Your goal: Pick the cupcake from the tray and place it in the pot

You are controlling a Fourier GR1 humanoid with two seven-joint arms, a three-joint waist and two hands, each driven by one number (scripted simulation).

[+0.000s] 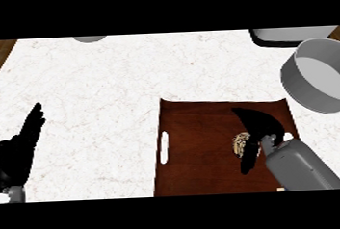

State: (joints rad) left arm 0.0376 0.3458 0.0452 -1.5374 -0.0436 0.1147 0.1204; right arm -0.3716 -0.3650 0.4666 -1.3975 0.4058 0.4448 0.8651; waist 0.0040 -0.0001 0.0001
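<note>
Cupcake (241, 143) seen on brown tray (203, 148), between open fingers and thumb of right hand (261, 127). Grey pot (315, 76) set beyond tray's right corner on marble surface (100, 90). Left hand (18, 152) rested open, straight-fingered, at left edge.

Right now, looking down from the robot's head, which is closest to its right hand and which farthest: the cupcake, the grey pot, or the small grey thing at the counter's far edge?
1. The cupcake, on the tray, right at the right hand.
2. The grey pot, beyond the hand, to the right.
3. The small grey thing, far edge, well to the left.
</note>
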